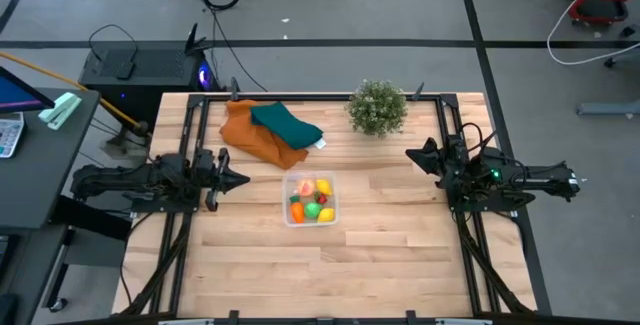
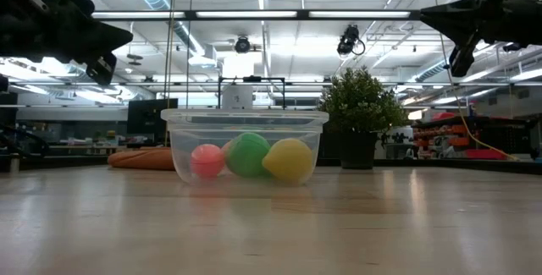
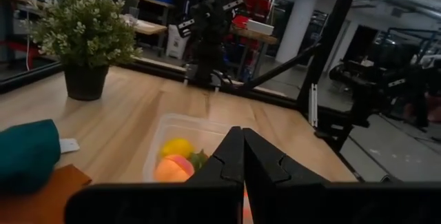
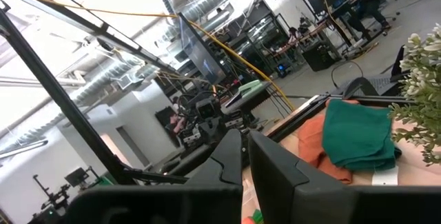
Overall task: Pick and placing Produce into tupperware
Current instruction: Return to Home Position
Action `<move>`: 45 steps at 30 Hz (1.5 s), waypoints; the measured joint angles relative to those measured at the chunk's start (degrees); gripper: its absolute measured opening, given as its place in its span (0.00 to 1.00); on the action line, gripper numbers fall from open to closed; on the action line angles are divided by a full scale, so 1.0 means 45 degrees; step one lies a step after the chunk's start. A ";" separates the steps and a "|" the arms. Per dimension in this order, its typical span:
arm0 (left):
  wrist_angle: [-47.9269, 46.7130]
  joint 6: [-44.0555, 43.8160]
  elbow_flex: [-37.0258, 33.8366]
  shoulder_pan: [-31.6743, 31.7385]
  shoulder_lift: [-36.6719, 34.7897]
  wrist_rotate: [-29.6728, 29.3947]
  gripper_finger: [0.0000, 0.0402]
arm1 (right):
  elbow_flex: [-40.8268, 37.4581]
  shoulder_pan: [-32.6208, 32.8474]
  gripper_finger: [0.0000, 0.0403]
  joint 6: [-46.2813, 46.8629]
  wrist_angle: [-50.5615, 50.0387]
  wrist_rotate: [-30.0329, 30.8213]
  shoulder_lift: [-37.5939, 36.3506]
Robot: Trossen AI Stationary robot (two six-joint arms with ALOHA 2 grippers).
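Observation:
The tupperware (image 1: 310,198) is a clear square tub standing on its base on the wooden table, midway between the arms. The produce (image 1: 312,201) lies inside it: in the low view a yellow piece (image 2: 288,158), a green one (image 2: 248,153) and a pinkish-red one (image 2: 207,160) rest on its floor. My left gripper (image 1: 243,178) hovers left of the tub, raised above the table (image 2: 127,31), and its fingers are shut (image 3: 242,141). My right gripper (image 1: 410,153) hangs at the table's right side, also raised (image 2: 423,17), shut and empty (image 4: 244,145).
A bushy potted plant (image 1: 377,108) stands near the far edge, right of centre. Orange and teal cloths (image 1: 270,130) lie piled at the far left. Black frame rails run along the left, right and far edges. Bare wood lies between the tub and the near edge.

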 joint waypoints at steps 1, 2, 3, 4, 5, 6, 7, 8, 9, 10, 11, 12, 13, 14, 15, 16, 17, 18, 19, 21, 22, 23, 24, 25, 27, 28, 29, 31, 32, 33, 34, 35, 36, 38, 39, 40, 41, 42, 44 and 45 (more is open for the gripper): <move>-0.0010 -0.0096 0.0000 0.0000 0.0000 0.0004 0.01 | 0.0000 0.0000 0.00 -0.0081 0.0003 0.0002 -0.0001; -0.0019 -0.0224 0.0000 0.0000 0.0000 0.0011 0.01 | 0.0000 0.0000 0.00 -0.0373 -0.0004 0.0003 -0.0001; -0.0021 -0.0378 0.0000 0.0000 0.0000 0.0025 0.01 | 0.0000 0.0000 0.00 -0.0801 -0.0041 -0.0003 -0.0001; -0.0027 -0.0416 0.0000 0.0000 0.0000 0.0033 0.01 | 0.0000 0.0000 0.00 -0.1233 -0.0167 -0.0087 -0.0001; -0.0032 -0.0446 0.0000 0.0000 0.0000 0.0038 0.02 | 0.0000 0.0000 0.00 -0.1698 -0.0401 -0.0330 -0.0001; -0.0041 -0.0458 0.0000 -0.0005 0.0000 0.0038 0.02 | 0.0000 0.0000 0.00 -0.2278 -0.0731 -0.0692 -0.0001; -0.0045 -0.0459 -0.0002 0.0000 0.0000 0.0042 0.02 | -0.0005 0.0000 0.00 -0.2841 -0.1078 -0.1074 0.0004; -0.0049 -0.0451 -0.0005 0.0000 0.0000 0.0043 0.02 | -0.0005 0.0000 0.00 -0.3460 -0.1448 -0.1452 0.0004; -0.0046 -0.0449 -0.0005 0.0000 0.0000 0.0046 0.01 | -0.0005 0.0000 0.00 -0.4071 -0.1800 -0.1841 0.0004; -0.0038 -0.0456 -0.0005 0.0000 0.0000 0.0052 0.01 | -0.0011 0.0000 0.00 -0.4642 -0.2092 -0.2225 0.0004; -0.0031 -0.0475 -0.0007 -0.0002 0.0000 0.0069 0.01 | -0.0019 0.0000 0.00 -0.5151 -0.2317 -0.2574 0.0005; -0.0031 -0.0478 -0.0010 0.0000 0.0000 0.0073 0.01 | -0.0019 0.0000 0.00 -0.5630 -0.2451 -0.2923 0.0008; -0.0031 -0.0478 -0.0010 0.0000 0.0000 0.0077 0.01 | -0.0019 0.0000 0.00 -0.6070 -0.2479 -0.3241 0.0013; -0.0031 -0.0478 -0.0010 0.0000 0.0000 0.0077 0.01 | -0.0019 0.0000 0.00 -0.6450 -0.2448 -0.3426 0.0009; -0.0031 -0.0478 -0.0010 0.0000 0.0000 0.0081 0.02 | -0.0019 0.0005 0.00 -0.6708 -0.2444 -0.3457 0.0008; -0.0035 -0.0478 -0.0010 0.0000 0.0000 0.0077 0.02 | -0.0019 0.0005 0.00 -0.6921 -0.2453 -0.3457 0.0008; -0.0036 -0.0478 -0.0010 0.0000 0.0000 0.0077 0.02 | -0.0019 0.0005 0.00 -0.7085 -0.2488 -0.3458 0.0008; -0.0039 -0.0478 -0.0010 0.0000 0.0000 0.0059 0.02 | -0.0019 0.0005 0.00 -0.7215 -0.2572 -0.3458 0.0008; -0.0043 -0.0449 -0.0010 0.0000 0.0000 0.0033 0.02 | -0.0019 0.0005 0.00 -0.7284 -0.2729 -0.3459 0.0007; -0.0050 -0.0405 -0.0010 0.0000 0.0000 0.0010 0.01 | -0.0019 0.0005 0.00 -0.7308 -0.3145 -0.3463 0.0004; -0.0055 -0.0410 -0.0010 -0.0002 0.0000 -0.0011 0.01 | -0.0019 0.0019 0.00 -0.7303 -0.3323 -0.3468 0.0008; -0.0055 -0.0410 -0.0010 0.0000 0.0000 -0.0015 0.01 | -0.0019 0.0050 0.00 -0.7307 -0.3411 -0.3468 0.0014; -0.0046 -0.0415 -0.0010 0.0000 0.0000 -0.0015 0.01 | -0.0019 0.0075 0.00 -0.7339 -0.3418 -0.3472 0.0013; -0.0036 -0.0406 -0.0015 -0.0001 0.0000 -0.0015 0.02 | -0.0019 0.0119 0.00 -0.7420 -0.3422 -0.3473 0.0024; -0.0031 -0.0386 -0.0015 0.0000 0.0000 -0.0055 0.02 | -0.0015 0.0206 0.00 -0.7697 -0.3428 -0.3488 0.0046; -0.0036 -0.0383 -0.0015 0.0000 0.0000 -0.0074 0.02 | -0.0015 0.0264 0.00 -0.7844 -0.3431 -0.3498 0.0062; -0.0036 -0.0381 -0.0015 0.0000 0.0000 -0.0076 0.02 | -0.0015 0.0321 0.00 -0.7985 -0.3431 -0.3502 0.0111; -0.0037 -0.0381 -0.0015 0.0000 0.0000 -0.0091 0.01 | -0.0015 0.0441 0.00 -0.8195 -0.3441 -0.3507 0.0283; -0.0046 -0.0376 -0.0015 0.0000 0.0000 -0.0103 0.01 | -0.0015 0.0492 0.00 -0.8305 -0.3441 -0.3507 0.0410; -0.0061 -0.0376 -0.0015 0.0000 0.0000 -0.0108 0.01 | -0.0015 0.0553 0.00 -0.8382 -0.3444 -0.3512 0.0536; -0.0065 -0.0376 -0.0015 0.0000 0.0000 -0.0113 0.01 | -0.0015 0.0587 0.00 -0.8436 -0.3449 -0.3512 0.0695; -0.0065 -0.0375 -0.0015 0.0000 0.0000 -0.0116 0.02 | -0.0015 0.0631 0.00 -0.8511 -0.3451 -0.3512 0.0851; -0.0070 -0.0376 -0.0015 0.0000 0.0000 -0.0133 0.02 | -0.0011 0.0654 0.00 -0.8597 -0.3456 -0.3514 0.0998; -0.0045 -0.0392 -0.0019 0.0000 0.0000 -0.0221 0.02 | -0.0010 0.0709 0.00 -0.8797 -0.3429 -0.3524 0.1252; 0.0011 -0.0403 -0.0021 0.0000 0.0000 -0.0226 0.02 | -0.0010 0.0709 0.00 -0.8933 -0.3374 -0.3547 0.1336; 0.0117 -0.0393 -0.0024 -0.0002 0.0000 -0.0249 0.02 | -0.0015 0.0709 0.00 -0.9060 -0.3253 -0.3555 0.1396; 0.0159 -0.0387 -0.0024 0.0000 0.0000 -0.0274 0.02 | -0.0015 0.0709 0.00 -0.9196 -0.3071 -0.3560 0.1412; 0.0183 -0.0388 -0.0029 0.0000 0.0000 -0.0300 0.02 | -0.0015 0.0709 0.00 -0.9315 -0.2871 -0.3560 0.1407; 0.0197 -0.0390 -0.0029 -0.0002 0.0000 -0.0315 0.02 | -0.0010 0.0709 0.00 -0.9563 -0.2526 -0.3565 0.1402; 0.0206 -0.0398 -0.0029 0.0000 0.0000 -0.0325 0.02 | -0.0010 0.0709 0.00 -0.9645 -0.2466 -0.3565 0.1402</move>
